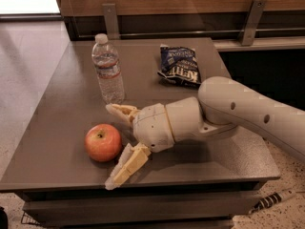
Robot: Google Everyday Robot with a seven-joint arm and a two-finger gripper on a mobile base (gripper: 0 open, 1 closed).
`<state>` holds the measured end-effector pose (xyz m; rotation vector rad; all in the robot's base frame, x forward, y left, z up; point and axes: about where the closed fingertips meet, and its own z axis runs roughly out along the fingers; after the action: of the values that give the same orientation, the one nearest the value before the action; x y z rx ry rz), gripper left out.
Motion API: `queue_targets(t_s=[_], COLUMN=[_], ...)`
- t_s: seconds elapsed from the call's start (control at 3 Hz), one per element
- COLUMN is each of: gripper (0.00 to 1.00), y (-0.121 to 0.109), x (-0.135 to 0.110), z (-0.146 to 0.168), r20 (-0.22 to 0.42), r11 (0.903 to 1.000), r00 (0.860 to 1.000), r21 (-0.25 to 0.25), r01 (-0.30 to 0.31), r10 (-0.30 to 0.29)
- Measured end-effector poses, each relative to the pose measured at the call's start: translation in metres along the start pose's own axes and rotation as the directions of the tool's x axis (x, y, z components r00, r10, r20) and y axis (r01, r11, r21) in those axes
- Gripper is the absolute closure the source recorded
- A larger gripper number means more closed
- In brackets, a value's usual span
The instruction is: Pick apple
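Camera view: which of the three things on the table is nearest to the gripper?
The red apple, near the front edge: the gripper, jaws open, is beside it; bottle and chip bag stand farther back.

Smooth off-white arm (248, 111), yellowish end effector (112, 146) at tip

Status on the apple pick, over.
Gripper low over table, jaws open wide beside apple. Apple on table, ungripped. Water bottle close behind upper jaw; chip bag well clear.
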<state>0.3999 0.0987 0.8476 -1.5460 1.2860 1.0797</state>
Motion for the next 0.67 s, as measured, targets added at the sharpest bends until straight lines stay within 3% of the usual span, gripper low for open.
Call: queue_targets(t_s=[0.33,0.67], gripper=[0.26,0.48], y=[0.0025,0.0032], x=[0.0024,0.0011], z=[0.0156,0.0157], r20=[0.030,0.027], r11=[0.9994,0.9994], r00=[1.000,1.000], r21=[-0.033,-0.034], r01=[0.002,0.004], r10=[-0.001,-0.003])
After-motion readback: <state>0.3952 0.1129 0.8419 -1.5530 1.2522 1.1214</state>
